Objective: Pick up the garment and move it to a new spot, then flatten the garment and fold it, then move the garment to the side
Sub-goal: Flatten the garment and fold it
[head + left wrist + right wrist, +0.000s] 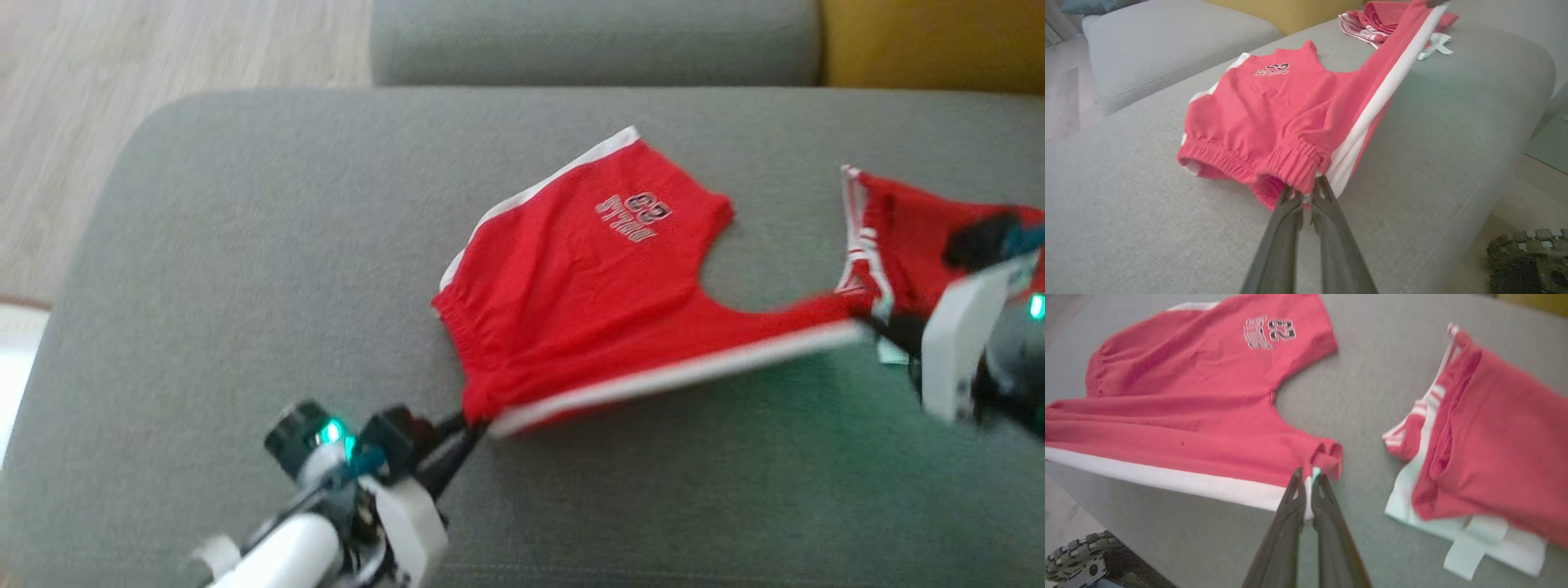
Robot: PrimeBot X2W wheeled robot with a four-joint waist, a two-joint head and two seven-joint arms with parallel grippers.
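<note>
Grey sofa cushion (245, 245) carries the red shorts (588, 278) at its middle, where I hold their white-striped side taut along the cushion's near edge, left gripper (1306, 194) jaws clenched on the waistband, right gripper (1308, 479) jaws pinching the leg hem.

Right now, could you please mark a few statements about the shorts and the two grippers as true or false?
1. The left gripper is shut on the waistband of the red shorts. True.
2. The right gripper hangs open, holding nothing. False: it is shut on the shorts' far corner.
3. The shorts rest partly on a grey sofa cushion. True.
4. The shorts' side stripe is blue. False: it is white.
5. A second red garment lies on the cushion. True.
</note>
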